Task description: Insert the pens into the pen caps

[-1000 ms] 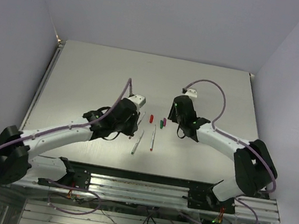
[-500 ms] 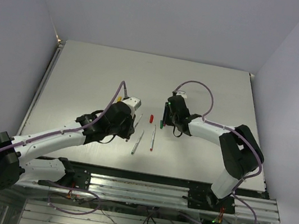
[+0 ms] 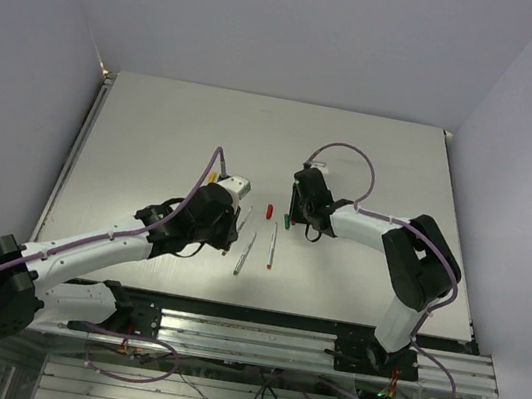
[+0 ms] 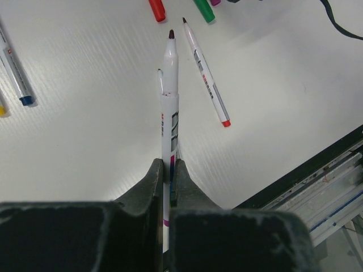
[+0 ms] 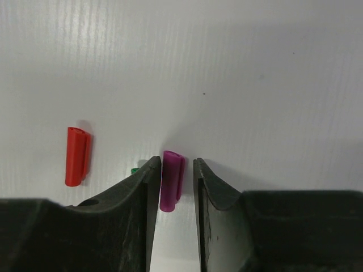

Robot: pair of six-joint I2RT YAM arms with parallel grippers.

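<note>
My left gripper [image 4: 167,167] is shut on a silver-grey pen [image 4: 169,85] whose dark tip points toward the caps; in the top view this gripper [image 3: 233,221] is left of centre. Another pen [image 4: 204,71] lies on the table to its right, also seen in the top view [image 3: 272,244]. A further pen [image 3: 245,253] lies beside it. My right gripper [image 5: 173,170] is open and low, its fingers on either side of the purple cap [image 5: 172,180]. The red cap [image 5: 76,156] lies to its left, and a sliver of the green cap [image 5: 134,170] shows behind the left finger.
A blue-tipped pen [image 4: 14,68] and a yellow tip [image 4: 1,110] lie at the left edge of the left wrist view. The red cap [image 3: 268,210] and green cap [image 3: 287,221] sit between the grippers. The metal rail [image 3: 255,334] runs along the near edge.
My right gripper has moved left and down over the caps and now straddles the purple cap. My left arm has drawn back a little to the left with the pen.
</note>
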